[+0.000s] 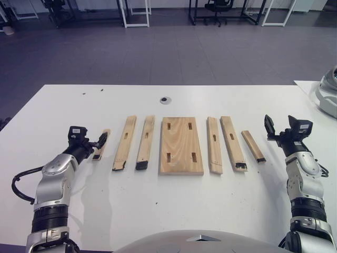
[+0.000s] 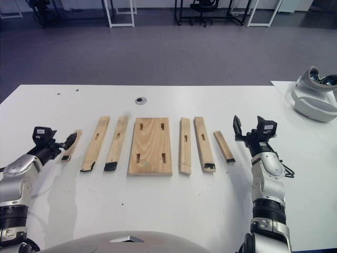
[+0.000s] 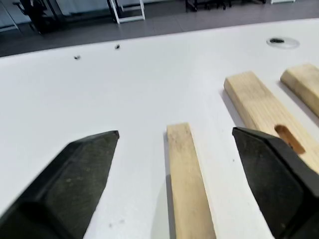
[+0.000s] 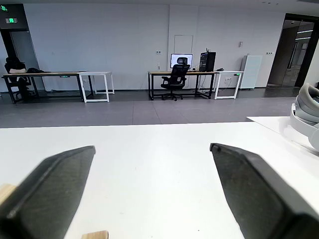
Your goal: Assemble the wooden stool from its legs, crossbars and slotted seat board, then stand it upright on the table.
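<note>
Through the head view we see the slotted seat board lying flat mid-surface, with four legs and two crossbars in a row beside it. At our left wrist, the left end effector stands apart, straddling the leftmost crossbar. At our right wrist, the right end effector is spread wide above the surface.

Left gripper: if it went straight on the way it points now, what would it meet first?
Most likely the short crossbar, which lies lengthwise between the open fingers of the left gripper. Its height above the wood is unclear, so it might touch the table just beyond instead.
</note>
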